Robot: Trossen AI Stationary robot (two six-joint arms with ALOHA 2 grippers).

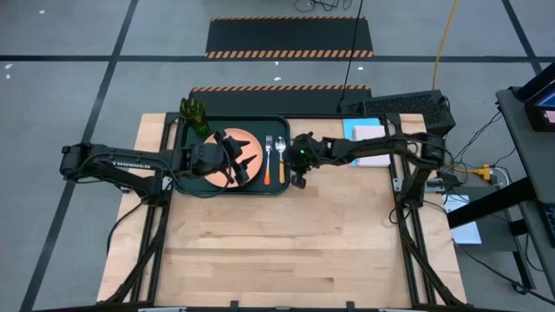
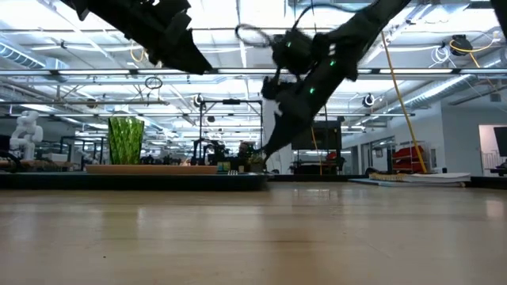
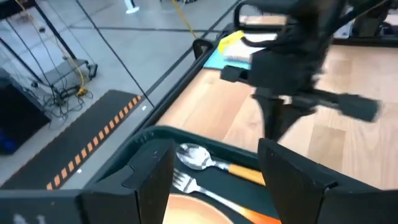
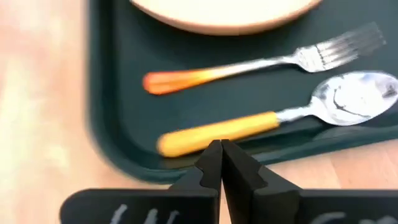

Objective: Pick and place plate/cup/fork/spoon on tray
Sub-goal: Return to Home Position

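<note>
Tray (image 1: 189, 182), dark green-black with a raised rim, sits upper-centre of the high view with everything loaded: salmon-orange round plate (image 1: 253, 152), orange-handled fork (image 1: 269, 160) and spoon (image 1: 281, 159) parallel beside it, green translucent cup (image 1: 194, 113) in its upper-left corner. Left gripper (image 1: 236, 158) hangs spread and empty over the plate; right gripper (image 1: 297, 178) is pinched closed, empty, just off the tray's right rim. Looks complete.

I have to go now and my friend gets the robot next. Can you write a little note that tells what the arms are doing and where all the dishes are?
Left gripper: fingers open, holding nothing, hanging over the plate.
Right gripper: fingers shut, empty, just outside the right rim of the tray, beside the spoon.
On the tray: plate in the middle, fork and spoon lying side by side to its right, cup upright at the far left corner.
Done: plate, cup, fork and spoon all look to be on the tray.
Left: probably only pulling both arms back from the tray.
</note>
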